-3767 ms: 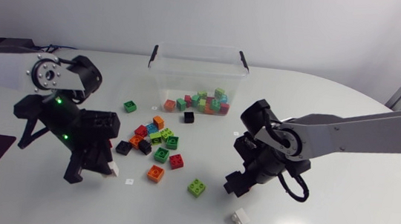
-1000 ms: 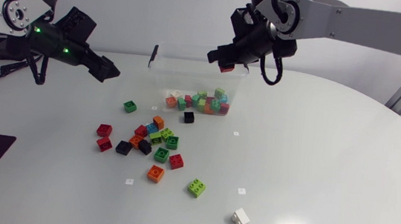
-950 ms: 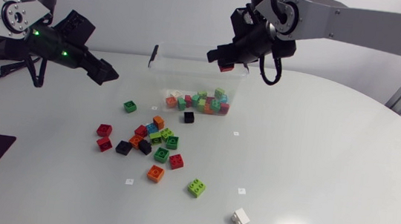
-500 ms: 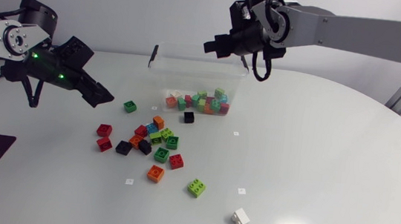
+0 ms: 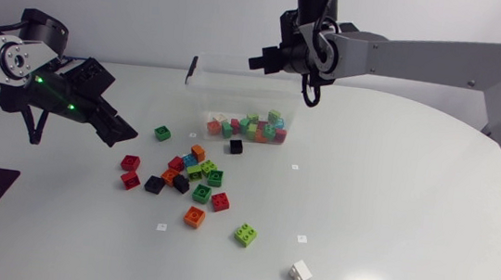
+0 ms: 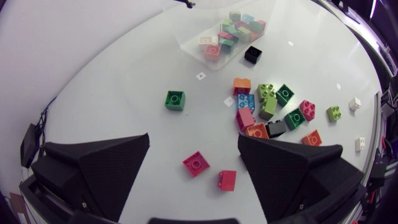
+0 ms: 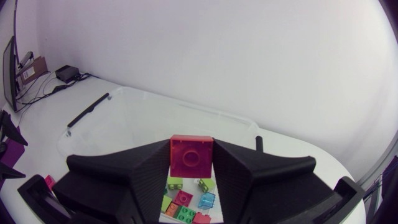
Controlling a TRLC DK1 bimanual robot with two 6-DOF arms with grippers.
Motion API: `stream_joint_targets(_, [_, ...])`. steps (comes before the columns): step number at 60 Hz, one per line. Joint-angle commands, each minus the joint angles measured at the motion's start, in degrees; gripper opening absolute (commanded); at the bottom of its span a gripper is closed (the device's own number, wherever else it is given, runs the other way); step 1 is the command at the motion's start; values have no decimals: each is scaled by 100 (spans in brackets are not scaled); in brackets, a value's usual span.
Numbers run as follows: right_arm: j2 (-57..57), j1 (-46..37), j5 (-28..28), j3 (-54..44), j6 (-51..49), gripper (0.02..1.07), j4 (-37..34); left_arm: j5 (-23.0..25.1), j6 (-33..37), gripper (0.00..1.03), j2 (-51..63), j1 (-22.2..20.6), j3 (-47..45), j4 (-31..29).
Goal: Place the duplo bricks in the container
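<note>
Red brick (image 7: 191, 155): clamped between the fingers of the right gripper (image 5: 268, 62), which stand narrow, one on each side of it. It hangs above the open container (image 5: 228, 86). In the wrist view the binned bricks (image 7: 186, 208) show directly beneath it.

Step in hand, right arm: release. Judgement: the brick looks to be over the opening, though the head view puts the gripper near the back rim. Next move calls for parting the fingers, perhaps after a small shift inward so the brick cannot clip the rim.

Left gripper (image 6: 193, 140): fingers wide, holding nothing, hovering above the table (image 5: 391, 220). Two red bricks (image 6: 211, 172) lie just ahead of it, close to each other, untouched.

Judgement, left arm: approach for a pick. It needs to descend and straddle one brick only, since the neighbour is close enough to get nudged.

Not yet binned: pile (image 5: 193, 169), green brick (image 5: 163, 133), lime brick (image 5: 245, 235), white brick (image 5: 301, 273). Task roughly half done.
</note>
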Motion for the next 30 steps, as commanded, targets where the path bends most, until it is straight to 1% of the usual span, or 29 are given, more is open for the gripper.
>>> stream_joint_targets(1, [160, 131, 117, -96, -6, 81, 57, 32, 171, 99, -166, -48, -199, -87])
stream_joint_targets(2, [160, 140, 134, -96, -6, 89, 57, 32, 171, 99, -175, -48, -199, -87])
stream_joint_targets(3, [143, 149, 152, -104, -15, 99, 57, 32, 198, 99, -184, -48, -207, -113])
stream_joint_targets(4, [125, 157, 161, -104, -15, 103, 57, 32, 206, 99, -192, -48, -216, -122])
stream_joint_targets(10, [-68, 166, 161, -78, -15, 103, -5, 32, 233, 99, -236, -39, -225, -139])
stream_joint_targets(16, [-297, 166, 152, 10, 11, 103, -348, 24, 373, 99, -236, -4, -199, -262])
stream_joint_targets(22, [-604, 166, 143, -60, 29, 103, -708, -3, 602, 99, -228, -13, -225, -438])
stream_joint_targets(26, [-789, 166, 55, -113, 20, 103, -1042, -47, 804, 99, -201, -21, -251, -526])
stream_joint_targets(30, [-1017, 166, -86, -298, 20, 103, -1200, -143, 1068, 99, -113, -30, -278, -596])
